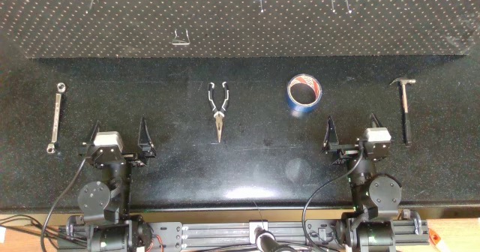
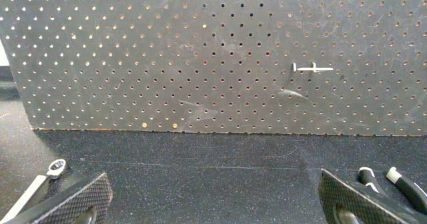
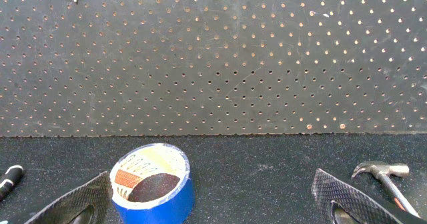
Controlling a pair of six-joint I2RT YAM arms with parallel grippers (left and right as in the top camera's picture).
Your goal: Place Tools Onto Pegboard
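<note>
Both your grippers sit spread wide and empty, with the tools laid out on the table in front of the pegboard.

Your left gripper (image 1: 119, 128) is held raised at the near left of the black speckled table (image 1: 150, 79), fingers wide apart and holding nothing. Your right gripper (image 1: 351, 124) mirrors it at the near right, equally splayed. All four tools lie flat on the table between the grippers and the dark perforated pegboard (image 1: 240, 19), which stands upright along the far edge. A silver metal wrench (image 1: 55, 118) is at far left, and needle-nose pliers (image 1: 218, 109) with black-and-white handles are in the middle. A blue tape roll (image 1: 304, 93) sits just ahead of your right gripper, and a black-handled hammer (image 1: 405, 109) is at far right. Small metal wire hooks (image 1: 180, 36) stick out of the pegboard.
</note>
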